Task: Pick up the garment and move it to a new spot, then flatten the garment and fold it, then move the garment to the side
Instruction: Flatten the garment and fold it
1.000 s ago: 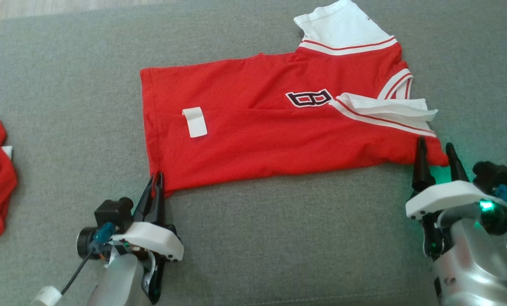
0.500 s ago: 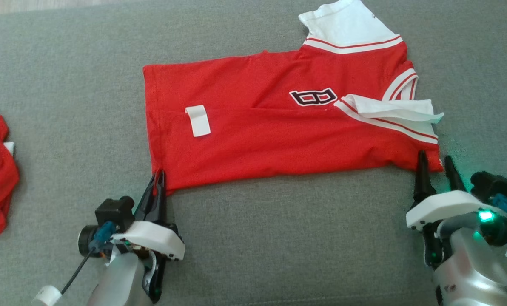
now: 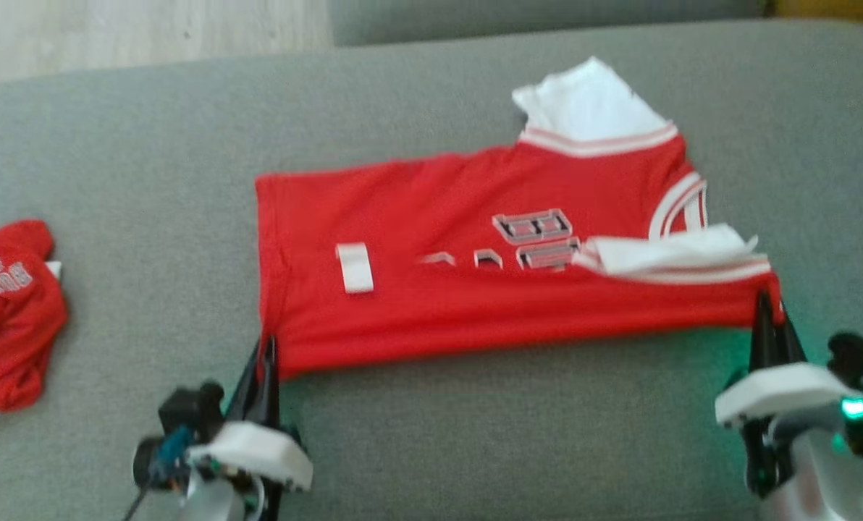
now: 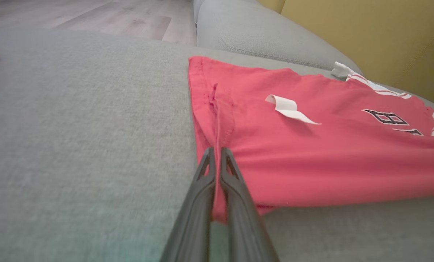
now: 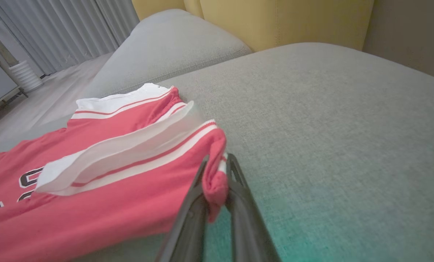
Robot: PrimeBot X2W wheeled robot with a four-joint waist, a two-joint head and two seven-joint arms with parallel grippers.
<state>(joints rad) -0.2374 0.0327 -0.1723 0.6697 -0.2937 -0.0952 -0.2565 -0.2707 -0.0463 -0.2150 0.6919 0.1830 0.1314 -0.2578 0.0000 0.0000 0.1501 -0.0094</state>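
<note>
Your right fingers (image 5: 239,182), wide a moment ago, now pinch the red garment (image 3: 475,304) at its shoulder corner; your left fingers (image 4: 235,182) clamp the hem, both ends ready for folding

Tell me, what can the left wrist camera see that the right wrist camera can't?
Left wrist, not right: the white tag on the shirt, and the left pincer shut on its hem corner. Right wrist, not left: curtains, and the right pincer shut on the corner by the striped sleeve. Both: the red shirt, the grey sofa and a yellow panel behind it.
</note>
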